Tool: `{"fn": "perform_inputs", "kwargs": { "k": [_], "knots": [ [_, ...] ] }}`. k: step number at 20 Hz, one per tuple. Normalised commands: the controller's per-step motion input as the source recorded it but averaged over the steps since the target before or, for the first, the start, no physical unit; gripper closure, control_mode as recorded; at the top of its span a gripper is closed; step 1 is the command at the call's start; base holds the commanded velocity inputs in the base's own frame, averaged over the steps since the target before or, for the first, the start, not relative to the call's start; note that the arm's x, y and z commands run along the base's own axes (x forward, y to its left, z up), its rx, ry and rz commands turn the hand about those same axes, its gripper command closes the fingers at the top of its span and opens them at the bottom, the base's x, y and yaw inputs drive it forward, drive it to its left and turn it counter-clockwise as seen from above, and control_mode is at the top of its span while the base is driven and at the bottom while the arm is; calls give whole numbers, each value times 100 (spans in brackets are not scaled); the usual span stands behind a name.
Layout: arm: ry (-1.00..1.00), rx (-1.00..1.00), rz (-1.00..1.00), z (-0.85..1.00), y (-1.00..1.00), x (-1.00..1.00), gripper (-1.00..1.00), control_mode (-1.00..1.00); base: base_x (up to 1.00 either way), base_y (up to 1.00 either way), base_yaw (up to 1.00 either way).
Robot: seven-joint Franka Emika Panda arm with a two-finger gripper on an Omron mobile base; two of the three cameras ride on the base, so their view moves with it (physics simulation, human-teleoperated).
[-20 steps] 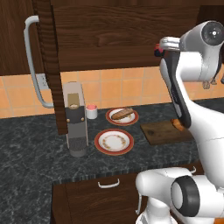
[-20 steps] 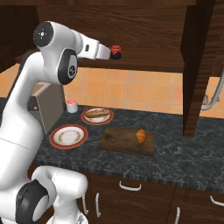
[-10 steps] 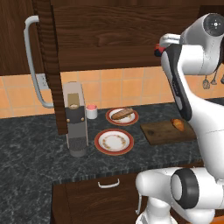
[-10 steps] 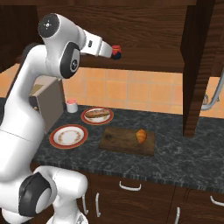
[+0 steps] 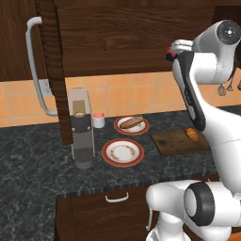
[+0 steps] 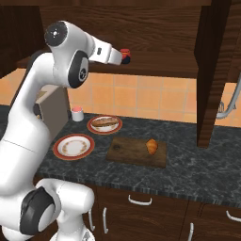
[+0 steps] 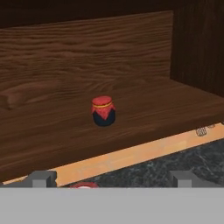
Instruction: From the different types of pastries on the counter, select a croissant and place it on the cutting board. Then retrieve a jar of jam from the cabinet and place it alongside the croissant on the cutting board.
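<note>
The jar (image 7: 103,111) stands upright on the cabinet (image 6: 155,28) shelf, centred ahead of the gripper (image 7: 111,178) and apart from it, so the hand appears lined up for a straight reach. The fingers (image 7: 40,178) are spread wide and hold nothing. The croissant (image 6: 151,145) lies on the right half of the board (image 6: 126,151), leaving the left half free, judged room enough for the jar. The brown pastry (image 6: 104,123) sits on the far plate (image 6: 116,128).

the arm covers the right edge of the cutting board (image 5: 174,141) in the left base view. the right base view's edge cuts off the cabinet's handle (image 6: 229,104). end effector (image 7: 111,177) finger spacing is indeterminate.
</note>
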Motion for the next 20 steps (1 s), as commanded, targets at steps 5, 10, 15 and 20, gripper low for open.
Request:
{"fn": "perform_inputs", "kwargs": {
  "k": [5,10,15,20],
  "knots": [
    [-1,0,0,-1,0,50,-100,-100,0,0,0],
    [0,0,1,-6,0,43,-100,-100,0,0,0],
    [0,0,1,-4,-6,19,-100,-100,0,0,0],
    [-2,0,0,0,-8,8,-100,-100,0,0,0]
  ]
}}
